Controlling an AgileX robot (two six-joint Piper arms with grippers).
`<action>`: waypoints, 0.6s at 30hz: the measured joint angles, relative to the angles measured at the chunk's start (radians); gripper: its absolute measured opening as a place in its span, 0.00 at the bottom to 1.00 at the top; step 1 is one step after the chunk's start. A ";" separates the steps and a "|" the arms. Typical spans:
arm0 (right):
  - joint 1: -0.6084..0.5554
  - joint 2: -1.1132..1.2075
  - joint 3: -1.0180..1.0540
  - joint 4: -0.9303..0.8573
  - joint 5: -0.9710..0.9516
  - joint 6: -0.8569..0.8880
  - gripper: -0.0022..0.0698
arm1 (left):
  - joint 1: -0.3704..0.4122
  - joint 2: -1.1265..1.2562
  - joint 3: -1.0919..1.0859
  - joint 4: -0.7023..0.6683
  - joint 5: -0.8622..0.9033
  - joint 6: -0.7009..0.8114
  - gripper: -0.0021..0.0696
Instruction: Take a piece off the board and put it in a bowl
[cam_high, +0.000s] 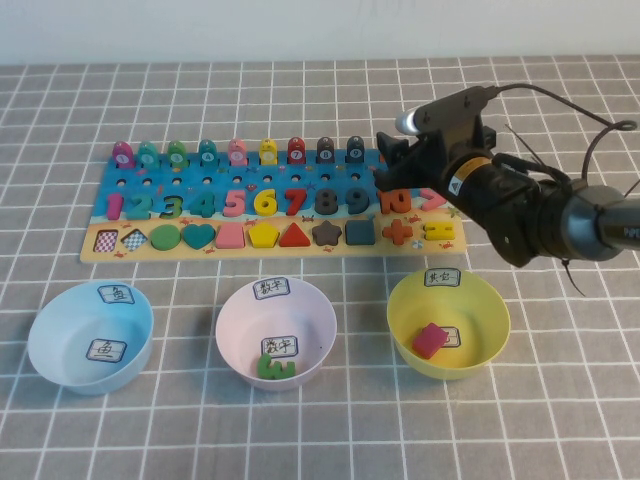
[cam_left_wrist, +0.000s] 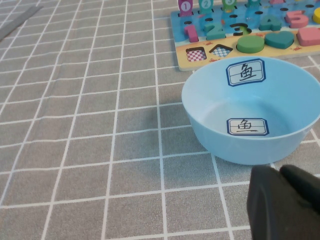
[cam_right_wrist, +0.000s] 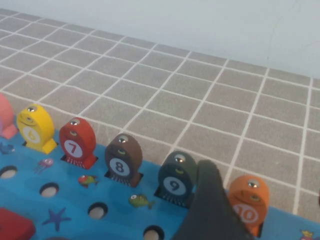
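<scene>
On grey grid cloth (cam_high: 300, 430), white wall (cam_high: 300, 30)

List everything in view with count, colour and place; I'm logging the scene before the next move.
board: one, blue with tan edge, far middle of table.
fish pieces: ten, mixed colours, board's far row; orange fish at its right end.
blue bowl: one, near left, empty.
pink bowl: one, near middle, holds green piece.
yellow bowl: one, near right, holds pink piece.
left claw: near blue bowl.
right claw: open, over board's right end.

Grey checked tablecloth (cam_high: 300, 430) below a pale wall (cam_high: 250, 30).
</scene>
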 joint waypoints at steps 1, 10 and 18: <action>0.000 0.003 0.000 0.001 -0.006 0.000 0.59 | 0.000 0.000 0.000 0.000 0.000 0.000 0.03; 0.000 0.035 0.000 0.012 -0.064 0.000 0.59 | 0.000 0.000 0.000 0.000 0.000 0.000 0.03; 0.000 0.061 -0.019 0.037 -0.069 0.000 0.59 | 0.000 0.000 0.000 0.000 0.000 0.000 0.03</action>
